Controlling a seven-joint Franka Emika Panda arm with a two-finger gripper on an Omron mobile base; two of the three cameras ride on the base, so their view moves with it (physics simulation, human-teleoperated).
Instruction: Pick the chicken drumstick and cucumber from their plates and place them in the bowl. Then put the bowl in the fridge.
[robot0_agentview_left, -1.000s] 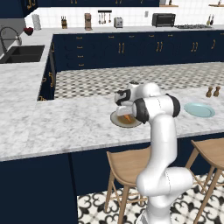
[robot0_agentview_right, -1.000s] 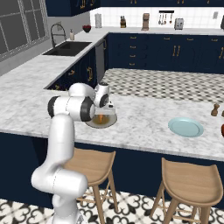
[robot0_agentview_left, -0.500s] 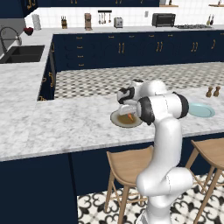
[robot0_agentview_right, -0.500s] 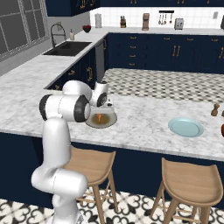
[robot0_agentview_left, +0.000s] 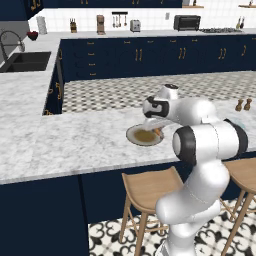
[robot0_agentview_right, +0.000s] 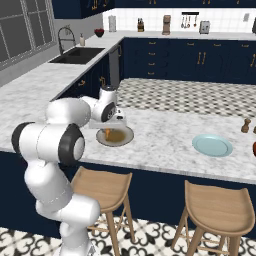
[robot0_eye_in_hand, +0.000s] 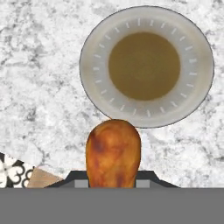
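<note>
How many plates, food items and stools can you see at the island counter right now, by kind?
Plates: 2, the olive-brown plate and the pale blue plate.
Food: 1, the chicken drumstick, held in the gripper and lifted clear of the olive-brown plate.
Wooden stools: 2, the near stool and the far stool.
Total: 5
</note>
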